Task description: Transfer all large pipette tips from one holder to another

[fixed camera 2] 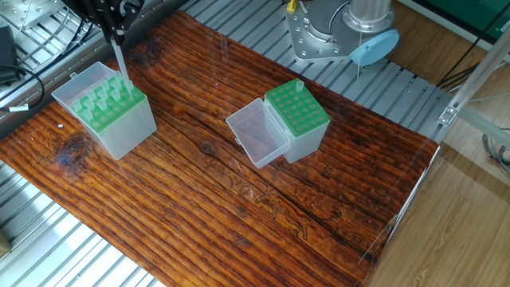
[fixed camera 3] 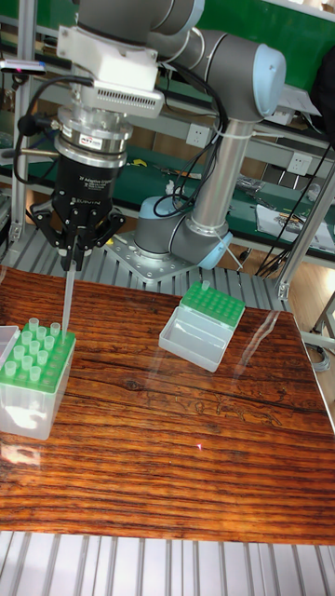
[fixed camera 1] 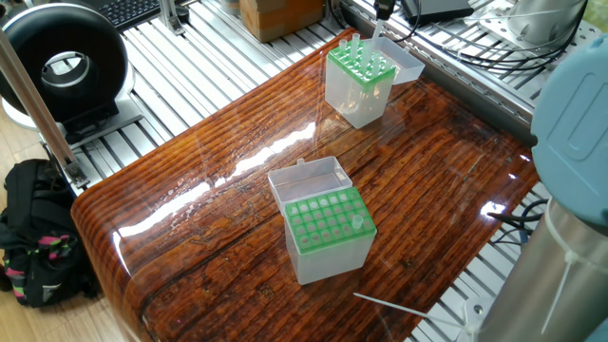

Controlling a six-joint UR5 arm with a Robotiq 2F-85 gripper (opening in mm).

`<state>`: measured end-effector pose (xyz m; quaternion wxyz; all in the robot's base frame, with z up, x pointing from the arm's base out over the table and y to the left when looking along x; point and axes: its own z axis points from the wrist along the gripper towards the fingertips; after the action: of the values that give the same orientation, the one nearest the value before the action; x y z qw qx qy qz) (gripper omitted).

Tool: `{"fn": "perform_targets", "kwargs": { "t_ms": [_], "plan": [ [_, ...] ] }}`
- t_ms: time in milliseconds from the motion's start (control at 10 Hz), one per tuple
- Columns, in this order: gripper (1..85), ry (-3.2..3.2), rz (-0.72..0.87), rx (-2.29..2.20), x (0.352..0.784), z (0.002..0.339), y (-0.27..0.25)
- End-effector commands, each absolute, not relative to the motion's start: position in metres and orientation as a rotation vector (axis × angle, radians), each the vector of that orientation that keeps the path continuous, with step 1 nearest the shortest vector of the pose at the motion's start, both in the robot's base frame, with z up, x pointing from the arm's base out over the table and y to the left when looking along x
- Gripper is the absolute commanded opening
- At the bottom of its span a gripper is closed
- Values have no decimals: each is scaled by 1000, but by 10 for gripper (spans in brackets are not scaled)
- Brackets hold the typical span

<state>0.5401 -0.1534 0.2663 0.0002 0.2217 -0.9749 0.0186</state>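
My gripper [fixed camera 3: 74, 253] hangs over the left holder [fixed camera 3: 35, 410] and is shut on one large pipette tip [fixed camera 3: 68, 298], which points straight down. The held tip [fixed camera 2: 119, 60] has its lower end at the back edge of the green rack [fixed camera 2: 107, 108], among several tips standing there. I cannot tell whether its end is still in a hole. The gripper [fixed camera 1: 383, 11] barely shows at the top edge of one fixed view, above that holder [fixed camera 1: 361, 66]. The second holder [fixed camera 2: 296, 112] stands mid-table with its clear lid [fixed camera 2: 256, 135] open and one tip [fixed camera 2: 300, 84] in a corner hole.
No loose tip lies on the wooden table. The arm's base [fixed camera 2: 351, 32] is bolted behind the second holder. A black bag [fixed camera 1: 33, 233] and a round black device [fixed camera 1: 62, 66] sit off the table's left side.
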Motion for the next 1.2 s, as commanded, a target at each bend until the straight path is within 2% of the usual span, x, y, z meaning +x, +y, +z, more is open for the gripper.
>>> {"fn": "perform_targets", "kwargs": {
  "t_ms": [0, 700, 1100],
  "plan": [
    [70, -3059, 45, 713, 540, 266, -152],
    [197, -3038, 55, 747, 538, 267, -155],
    [300, -3032, 34, 756, 536, 267, -152]
  ]
}}
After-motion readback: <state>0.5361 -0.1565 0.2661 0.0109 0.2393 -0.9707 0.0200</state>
